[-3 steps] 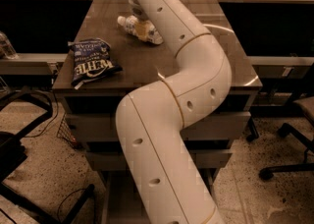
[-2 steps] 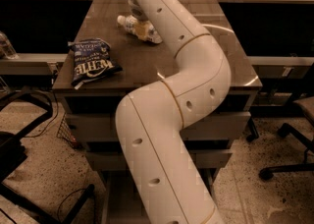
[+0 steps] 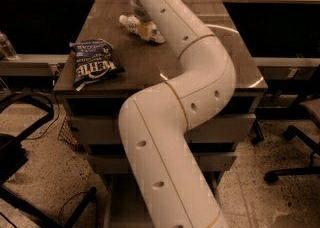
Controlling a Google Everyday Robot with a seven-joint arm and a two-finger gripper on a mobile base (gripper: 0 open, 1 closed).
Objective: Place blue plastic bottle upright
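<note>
The blue plastic bottle point(image 3: 141, 27) lies on its side at the far middle of the dark table point(image 3: 150, 62), its white cap pointing left. My white arm rises from the bottom of the view and reaches across the table to it. The gripper point(image 3: 137, 13) is directly over the bottle, mostly hidden behind the arm's last segment. I cannot tell if it touches the bottle.
A dark blue chip bag point(image 3: 92, 63) lies flat near the table's front left edge. A curved light line on the table top shows at the right, partly behind my arm. Office chairs stand on the floor at left and right. A shelf rail runs behind the table.
</note>
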